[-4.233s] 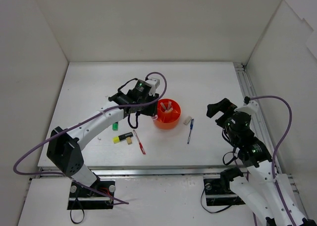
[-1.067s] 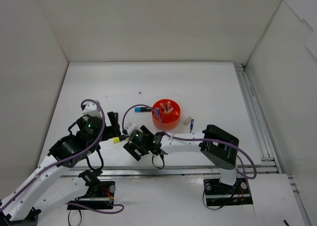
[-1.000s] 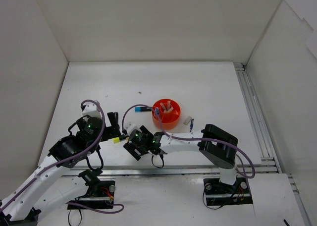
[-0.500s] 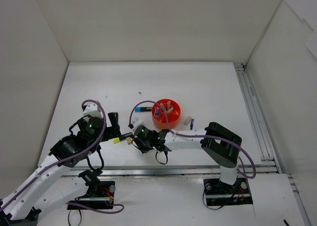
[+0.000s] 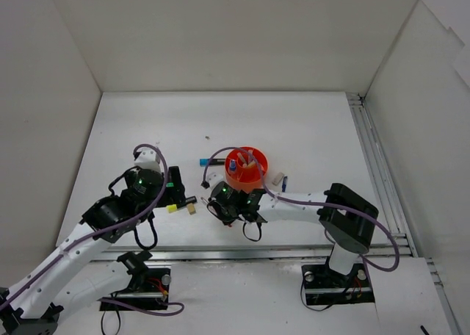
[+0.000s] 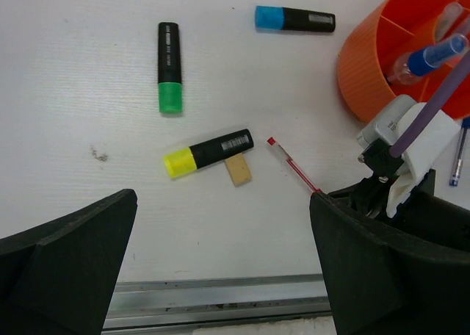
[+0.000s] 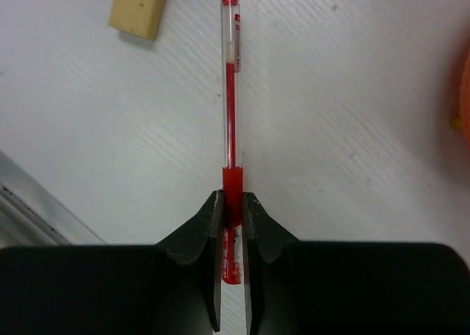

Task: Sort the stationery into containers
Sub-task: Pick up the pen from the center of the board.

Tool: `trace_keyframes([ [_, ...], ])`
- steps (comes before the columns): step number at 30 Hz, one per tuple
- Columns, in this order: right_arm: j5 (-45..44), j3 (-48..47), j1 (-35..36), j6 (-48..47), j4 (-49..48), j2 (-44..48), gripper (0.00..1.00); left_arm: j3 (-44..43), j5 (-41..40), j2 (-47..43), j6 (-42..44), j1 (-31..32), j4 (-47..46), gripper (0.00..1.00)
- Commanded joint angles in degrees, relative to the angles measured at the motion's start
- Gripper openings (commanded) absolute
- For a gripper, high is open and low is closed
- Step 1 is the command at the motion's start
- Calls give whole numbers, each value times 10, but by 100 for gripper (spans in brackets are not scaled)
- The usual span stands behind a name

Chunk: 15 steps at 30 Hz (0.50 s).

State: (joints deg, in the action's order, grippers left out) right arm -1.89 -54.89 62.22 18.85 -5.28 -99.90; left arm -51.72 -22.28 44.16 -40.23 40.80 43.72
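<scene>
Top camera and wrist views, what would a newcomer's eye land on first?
The bright orange tub near mid-table, with pens standing in it, stands out first. Just in front of it the right gripper has its jaws shut on a red pen. Nearby lie a yellow highlighter, a green highlighter and a blue highlighter.

We see a red pen (image 7: 230,92), an orange tub (image 6: 360,70), a tan eraser (image 6: 237,170), and three black-bodied markers, the green-capped highlighter (image 6: 169,67), yellow-capped highlighter (image 6: 209,152) and blue-capped highlighter (image 6: 294,18), on the white counter (image 6: 88,26).
</scene>
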Motion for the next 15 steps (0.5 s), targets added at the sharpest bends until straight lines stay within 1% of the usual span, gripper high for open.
trace_keyframes([
  [1,13,-16,-3,-41,39,87,0,-3,69,26,73,-3,-75,100],
  [2,15,-27,-5,-48,49,104,0,0,111,31,87,-3,-100,100],
  [3,32,-33,-8,-54,81,112,0,2,130,45,107,-3,-113,100],
  [4,65,-37,-14,-63,95,120,0,9,153,51,121,-3,-124,100],
  [5,88,-48,-22,-65,109,135,0,16,215,57,139,-3,-167,100],
  [6,114,-53,-43,-63,137,141,0,34,264,57,175,-3,-192,100],
  [7,188,-58,-54,-68,152,146,0,46,295,55,194,-3,-215,100],
  [8,222,-65,-69,-70,164,151,0,57,340,46,208,2,-260,100],
  [9,253,-70,-95,-70,187,151,0,74,355,41,219,9,-279,100],
  [10,311,-72,-105,-80,197,151,0,79,369,37,243,9,-291,100],
  [11,327,-73,-116,-80,205,150,0,80,384,31,254,18,-306,100],
  [12,338,-74,-125,-83,220,151,0,80,384,30,263,32,-311,100],
  [15,368,-80,-130,-113,256,153,0,63,352,50,290,53,-306,100],
])
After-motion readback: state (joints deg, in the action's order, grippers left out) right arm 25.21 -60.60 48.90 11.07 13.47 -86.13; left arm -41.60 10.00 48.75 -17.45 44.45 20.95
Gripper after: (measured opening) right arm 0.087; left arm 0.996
